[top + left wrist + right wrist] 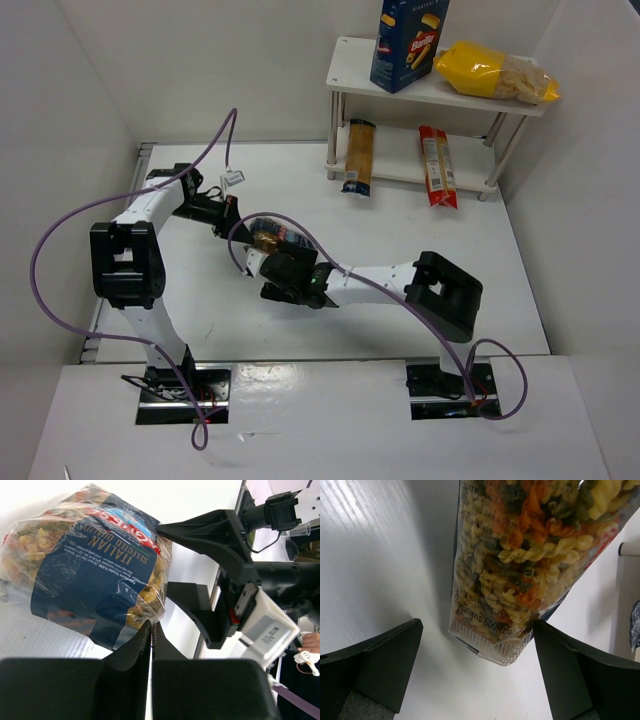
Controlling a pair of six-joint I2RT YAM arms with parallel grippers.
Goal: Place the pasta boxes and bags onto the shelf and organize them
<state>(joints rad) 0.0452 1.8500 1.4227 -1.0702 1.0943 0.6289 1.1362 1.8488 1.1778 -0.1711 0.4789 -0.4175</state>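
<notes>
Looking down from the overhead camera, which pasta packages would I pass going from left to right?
Bag of tricolour fusilli → orange spaghetti pack → blue pasta box → yellow bag. The red spaghetti pack shares the box's left-right span, so it has no clear place in the order.

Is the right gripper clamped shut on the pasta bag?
No, in the right wrist view the right gripper has its fingers wide apart, one on each side of the sealed end of the pasta bag.
</notes>
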